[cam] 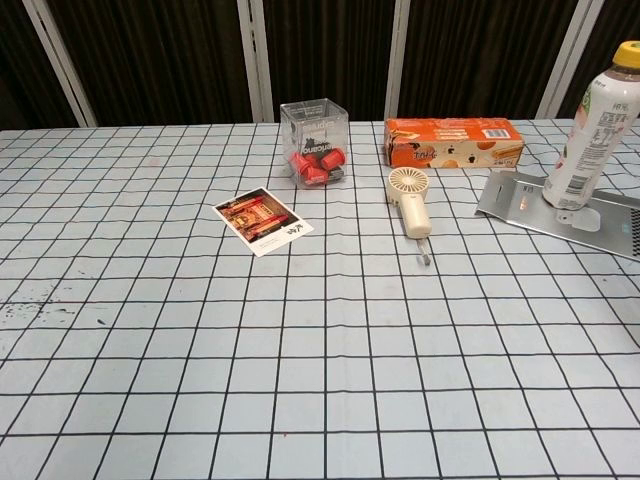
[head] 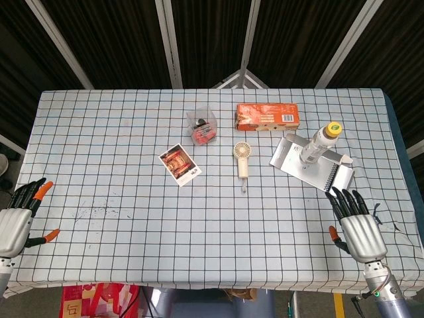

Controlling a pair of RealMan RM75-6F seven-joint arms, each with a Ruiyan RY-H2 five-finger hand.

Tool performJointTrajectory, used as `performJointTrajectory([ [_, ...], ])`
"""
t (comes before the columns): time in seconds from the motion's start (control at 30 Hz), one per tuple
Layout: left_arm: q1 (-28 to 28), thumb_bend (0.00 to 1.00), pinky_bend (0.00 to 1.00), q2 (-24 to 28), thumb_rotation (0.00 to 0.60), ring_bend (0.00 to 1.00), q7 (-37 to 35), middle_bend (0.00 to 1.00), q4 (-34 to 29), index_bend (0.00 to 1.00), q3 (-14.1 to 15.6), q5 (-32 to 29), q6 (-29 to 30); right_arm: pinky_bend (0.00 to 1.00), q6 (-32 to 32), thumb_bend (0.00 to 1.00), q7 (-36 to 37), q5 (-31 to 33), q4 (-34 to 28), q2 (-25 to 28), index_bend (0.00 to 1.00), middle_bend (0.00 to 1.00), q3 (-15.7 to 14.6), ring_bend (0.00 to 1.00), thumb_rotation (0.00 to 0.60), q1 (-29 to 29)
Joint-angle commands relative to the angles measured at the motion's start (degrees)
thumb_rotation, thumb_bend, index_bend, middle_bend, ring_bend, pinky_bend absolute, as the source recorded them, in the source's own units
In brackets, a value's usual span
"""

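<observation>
Now both hands are held open above the checked white tablecloth (head: pixel 132 225), fingers spread, holding nothing: the left hand (head: pixel 16 222) at one near corner, the right hand (head: pixel 358 228) just below the silver spiral-bound notebook (head: pixel 295 159) with the yellow-capped plastic bottle (head: pixel 319 142) on it.

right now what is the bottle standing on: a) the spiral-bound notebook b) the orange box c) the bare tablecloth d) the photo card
a: the bottle stands upright on the spiral-bound notebook, to the right of the orange box and apart from it.
</observation>
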Motion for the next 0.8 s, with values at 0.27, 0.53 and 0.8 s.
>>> performJointTrajectory([
  [0.27,-0.36,0.04,0.00,0.07,0.600,0.00,-0.17,0.00,-0.38,0.00,-0.15,0.21,-0.18,0.03,-3.16,0.46,0.31,1.71,-0.62,-0.16,0.00,0.00,1.65,0.00,0.600,0.38],
  [0.53,-0.51,0.04,0.00,0.05,0.600,0.00,-0.43,0.00,-0.25,0.00,-0.05,0.11,-0.54,0.75,-11.28,0.46,-2.20,8.18,-1.33,-2.66,0.00,0.60,9.89,0.68,0.600,7.97],
  [0.8,-0.81,0.04,0.00,-0.08,0.600,0.00,-0.26,0.00,-0.27,0.00,0.01,0.28,-0.90,0.90,-24.96,0.71,-9.49,26.02,1.89,-11.65,0.00,0.82,18.53,0.90,0.600,19.84],
])
